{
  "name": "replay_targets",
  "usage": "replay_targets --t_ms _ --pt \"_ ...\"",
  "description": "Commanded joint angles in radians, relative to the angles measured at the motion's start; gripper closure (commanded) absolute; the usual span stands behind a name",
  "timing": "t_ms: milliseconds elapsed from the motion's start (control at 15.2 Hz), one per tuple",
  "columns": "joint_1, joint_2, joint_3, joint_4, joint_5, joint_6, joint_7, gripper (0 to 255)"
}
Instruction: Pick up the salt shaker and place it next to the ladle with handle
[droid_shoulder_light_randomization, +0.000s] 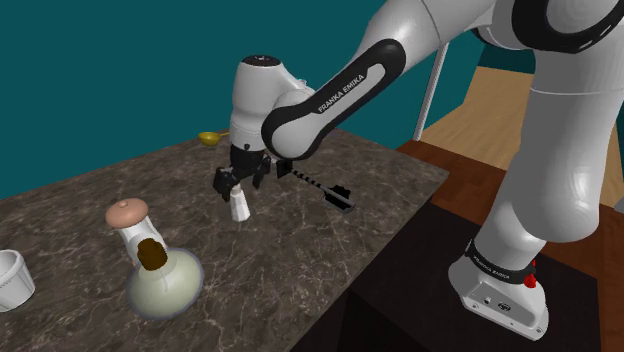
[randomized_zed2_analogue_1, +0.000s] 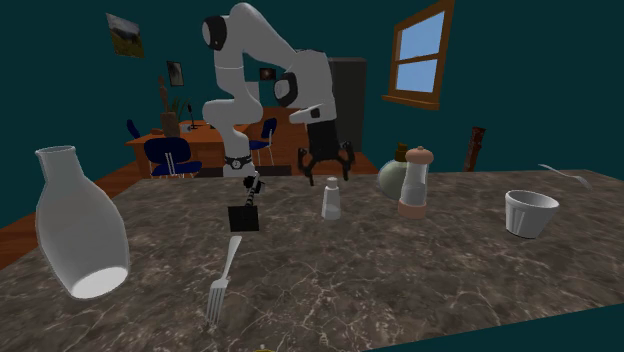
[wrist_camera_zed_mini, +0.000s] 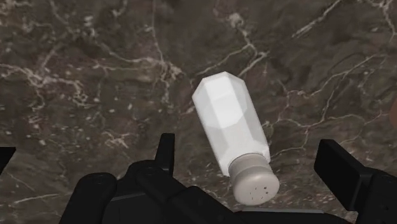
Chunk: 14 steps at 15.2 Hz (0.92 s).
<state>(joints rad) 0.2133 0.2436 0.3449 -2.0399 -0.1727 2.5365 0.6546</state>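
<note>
The salt shaker (droid_shoulder_light_randomization: 240, 207) is a white faceted bottle with a grey perforated cap, standing upright on the dark marble counter (droid_shoulder_light_randomization: 300, 260). My black gripper (droid_shoulder_light_randomization: 240, 183) hangs straight above it, open, its fingertips level with the cap on either side and not touching. In the second exterior view the shaker (randomized_zed2_analogue_1: 331, 199) stands under the gripper (randomized_zed2_analogue_1: 327, 172). The wrist view has the shaker (wrist_camera_zed_mini: 232, 137) between the spread fingers of the gripper (wrist_camera_zed_mini: 249, 151). The yellow ladle (droid_shoulder_light_randomization: 209, 138) lies at the counter's far edge, beyond the gripper.
A black long-handled utensil (droid_shoulder_light_randomization: 325, 187) lies close to the shaker, on the shoulder view's right. A pepper mill (droid_shoulder_light_randomization: 130, 225), a round flask (droid_shoulder_light_randomization: 163, 283) and a white cup (droid_shoulder_light_randomization: 10, 280) stand left. A glass bottle (randomized_zed2_analogue_1: 80, 235) and fork (randomized_zed2_analogue_1: 222, 283) are also on the counter.
</note>
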Motion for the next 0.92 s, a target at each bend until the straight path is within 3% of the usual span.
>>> replay_targets --t_ms 0,660,726,858 --pt "0.005 0.025 -0.006 0.004 -0.015 0.020 0.010 0" --pt "0.012 0.056 -0.015 0.010 -0.034 0.043 0.023 0" --pt "0.012 0.056 -0.015 0.010 -0.034 0.043 0.023 255" --pt "0.012 0.056 -0.015 0.010 -0.034 0.043 0.023 255"
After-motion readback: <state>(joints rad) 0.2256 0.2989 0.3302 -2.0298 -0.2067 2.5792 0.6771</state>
